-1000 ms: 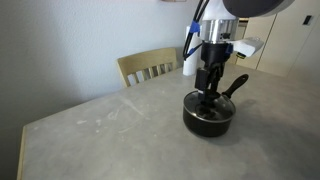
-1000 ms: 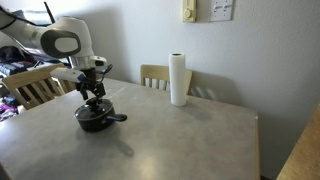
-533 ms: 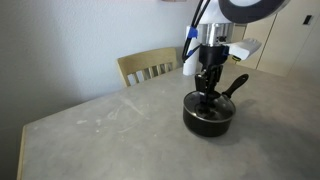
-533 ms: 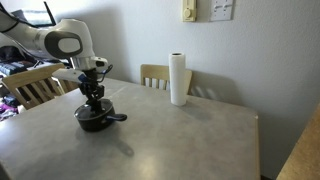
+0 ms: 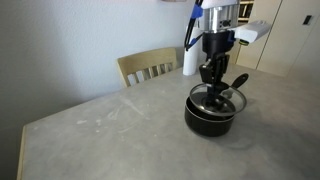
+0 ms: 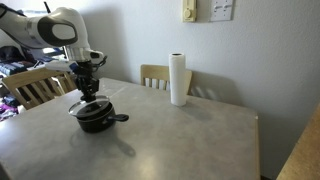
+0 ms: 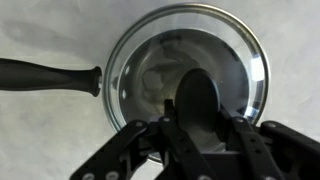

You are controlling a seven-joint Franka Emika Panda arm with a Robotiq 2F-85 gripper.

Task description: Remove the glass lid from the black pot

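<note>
The black pot (image 5: 210, 118) (image 6: 97, 119) stands on the grey table (image 5: 100, 130), its long handle (image 7: 45, 75) pointing left in the wrist view. The glass lid (image 5: 217, 99) (image 6: 85, 104) hangs just above the pot's rim, slightly tilted. My gripper (image 5: 212, 88) (image 6: 88, 93) (image 7: 197, 122) comes straight down from above and is shut on the lid's black centre knob (image 7: 195, 98). In the wrist view the metal-rimmed glass disc (image 7: 150, 55) fills the middle, and the pot's dark inside shows through it.
A tall white paper-towel roll (image 6: 178, 79) stands at the table's back edge. Wooden chairs (image 5: 148, 66) (image 6: 158, 74) (image 6: 30, 86) stand against the table's edges. The table's corner (image 5: 25, 125) is nearby, and a wall runs close behind.
The jaws closed on the knob, then the arm rose. The lid came up off the pot's rim with it. The pot stayed put.
</note>
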